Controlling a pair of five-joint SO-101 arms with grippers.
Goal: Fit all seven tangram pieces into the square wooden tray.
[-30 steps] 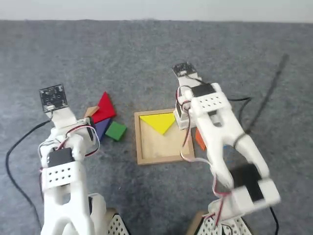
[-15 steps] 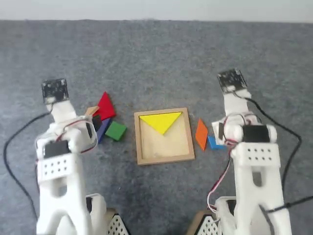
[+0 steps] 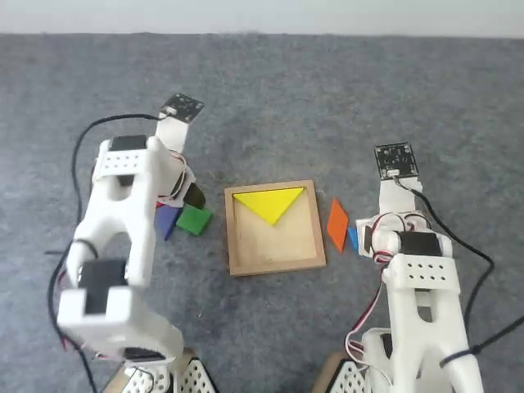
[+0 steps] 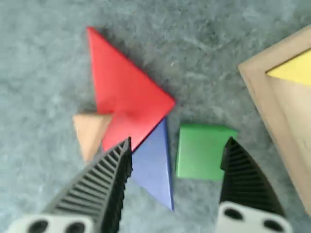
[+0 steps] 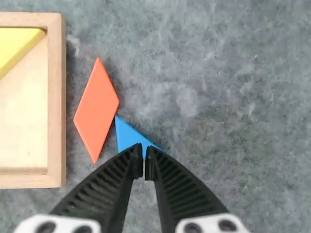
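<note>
Bright, even, diffuse light throughout, with only faint soft shadows.

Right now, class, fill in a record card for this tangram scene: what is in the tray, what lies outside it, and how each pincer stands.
In tray: yellow triangle, against one edge of the wooden tray
Outside, right arm's side: orange parallelogram, with the blue triangle beside it
Outside, left arm's side: red triangle, tan triangle, indigo triangle and green square, clustered
Left pincer: open, over the indigo triangle and green square
Right pincer: shut, at the blue triangle
Pieces left to fit: six
</note>
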